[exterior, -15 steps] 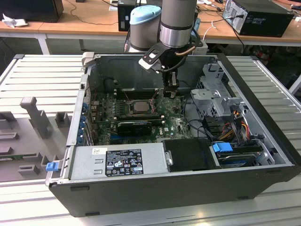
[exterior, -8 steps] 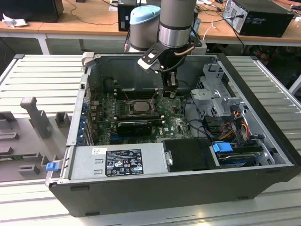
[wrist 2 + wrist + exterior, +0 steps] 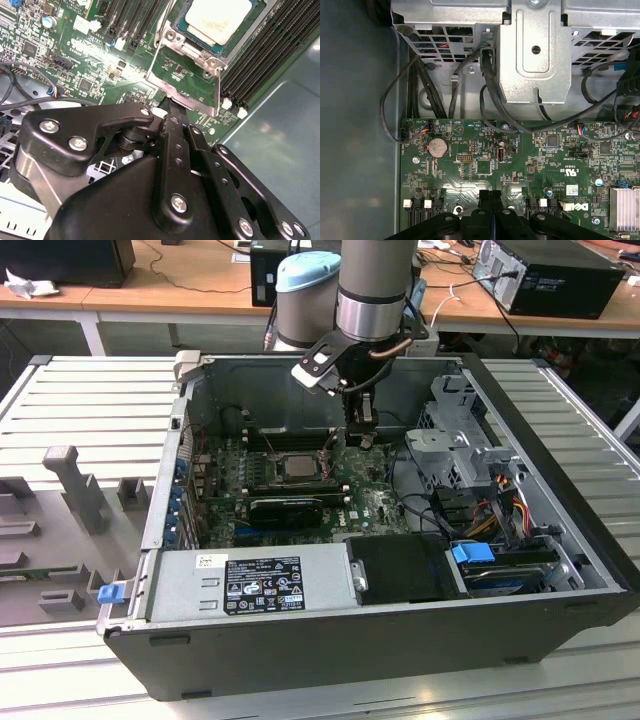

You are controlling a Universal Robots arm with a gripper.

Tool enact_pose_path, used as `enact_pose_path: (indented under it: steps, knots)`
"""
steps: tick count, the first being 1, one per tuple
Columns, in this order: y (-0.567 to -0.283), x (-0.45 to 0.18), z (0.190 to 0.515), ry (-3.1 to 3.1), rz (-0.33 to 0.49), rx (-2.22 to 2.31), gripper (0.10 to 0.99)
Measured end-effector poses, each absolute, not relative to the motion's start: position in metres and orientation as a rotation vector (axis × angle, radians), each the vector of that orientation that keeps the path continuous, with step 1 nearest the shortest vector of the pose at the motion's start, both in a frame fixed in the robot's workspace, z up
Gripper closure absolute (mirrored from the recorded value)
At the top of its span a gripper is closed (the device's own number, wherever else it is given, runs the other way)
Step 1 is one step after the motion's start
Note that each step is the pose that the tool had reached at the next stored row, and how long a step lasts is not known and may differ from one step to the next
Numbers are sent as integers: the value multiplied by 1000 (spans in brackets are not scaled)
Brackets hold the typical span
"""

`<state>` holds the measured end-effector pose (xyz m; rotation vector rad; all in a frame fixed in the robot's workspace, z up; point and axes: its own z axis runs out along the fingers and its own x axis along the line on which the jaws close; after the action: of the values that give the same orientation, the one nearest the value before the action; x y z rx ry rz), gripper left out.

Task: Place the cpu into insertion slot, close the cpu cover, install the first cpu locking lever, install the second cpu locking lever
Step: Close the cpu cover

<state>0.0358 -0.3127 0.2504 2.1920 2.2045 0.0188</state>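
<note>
Pressing its fingers together w/ nothing between them, the gripper (image 3: 167, 106) sits w/ its tip right at the free edge of the cpu cover (image 3: 192, 102) in the second wrist view; touching or just shy, can't tell. The cover is swung open, off the chip, w/ green board (image 3: 187, 75) showing thru its window. Its hinge end meets the insertion slot (image 3: 235, 42), where the cpu (image 3: 217, 17) already lies, silver top up. So step 1 reads as done and closing the cover looks like the step in hand. Judgement: that calls for catching the free edge & swinging the plate over the chip w/o scraping the board or nudging the cpu. Memory slots (image 3: 260, 65) flank the socket; farther out, the first wrist view shows a drive cage (image 3: 535, 50) & cables (image 3: 490, 85). Hidden or unclear: the pin field is under the chip, the gripper body blocks the board by the cover's edge, the chip's far side is cut off, and the locking levers can't be picked out for sure.
</note>
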Motion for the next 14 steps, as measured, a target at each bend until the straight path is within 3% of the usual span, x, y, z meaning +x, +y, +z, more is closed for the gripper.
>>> enact_pose_path:
  steps: [14]
  knots:
    - [-313,31,250,2205,19,2192,980]
